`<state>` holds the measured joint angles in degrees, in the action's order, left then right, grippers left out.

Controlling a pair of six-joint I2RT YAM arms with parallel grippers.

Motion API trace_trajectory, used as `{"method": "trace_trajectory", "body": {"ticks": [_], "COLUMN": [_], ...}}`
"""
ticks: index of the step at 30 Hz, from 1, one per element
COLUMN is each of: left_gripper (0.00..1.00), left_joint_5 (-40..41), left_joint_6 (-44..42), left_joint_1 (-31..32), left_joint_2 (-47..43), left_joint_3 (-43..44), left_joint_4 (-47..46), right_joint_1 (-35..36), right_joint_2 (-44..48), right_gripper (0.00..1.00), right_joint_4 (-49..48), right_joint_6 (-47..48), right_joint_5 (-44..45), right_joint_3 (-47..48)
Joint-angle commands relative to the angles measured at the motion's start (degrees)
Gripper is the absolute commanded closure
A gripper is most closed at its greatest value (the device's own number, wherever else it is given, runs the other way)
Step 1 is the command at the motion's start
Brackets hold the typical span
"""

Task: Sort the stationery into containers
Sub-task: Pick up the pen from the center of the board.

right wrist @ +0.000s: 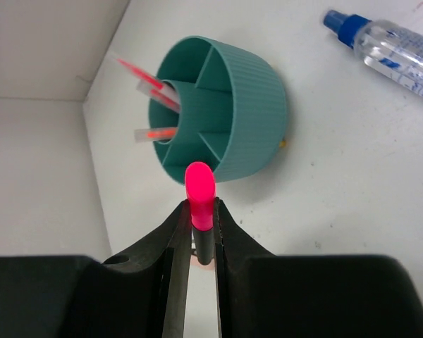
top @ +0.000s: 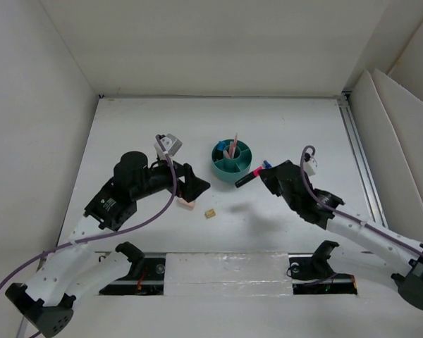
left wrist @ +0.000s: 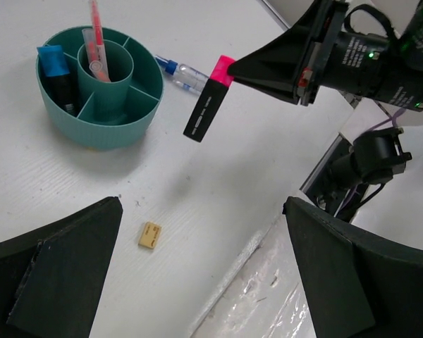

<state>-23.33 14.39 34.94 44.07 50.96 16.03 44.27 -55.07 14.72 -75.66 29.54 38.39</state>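
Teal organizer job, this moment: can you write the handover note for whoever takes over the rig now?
Right gripper: shut on the pink-ended marker, held above the table beside the teal organizer, not yet in it.
Left gripper: open, empty, above the table near the pale pink eraser and tan block.
Done: blue-ended marker in an outer compartment; pink-orange pens in the central cup.
Left: drop the held marker in, then collect the eraser, the tan block and the clear bottle, which lies on the table by the organizer.
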Motion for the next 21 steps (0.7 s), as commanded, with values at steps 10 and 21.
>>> {"method": "trace_trajectory", "body": {"ticks": [10, 21], "left_gripper": [0.0, 0.0], "left_joint_5": [-12.78, -15.43], "left_joint_6": [-0.15, -0.77], "left_joint_1": [0.22, 0.22], "left_joint_2": [0.93, 1.45], "left_joint_3": [-0.25, 1.86], "left_joint_4": [-5.48, -6.8], "right_joint_1": [-0.24, -0.24], "right_joint_2": [13.58, 22.72], "right_gripper": [1.0, 1.0], "right_joint_4": [-9.71, -15.51], "right_joint_6": [24.67, 38.74], "right_joint_5": [-11.77, -25.93], "right_joint_3": [3.26, 3.88]}}
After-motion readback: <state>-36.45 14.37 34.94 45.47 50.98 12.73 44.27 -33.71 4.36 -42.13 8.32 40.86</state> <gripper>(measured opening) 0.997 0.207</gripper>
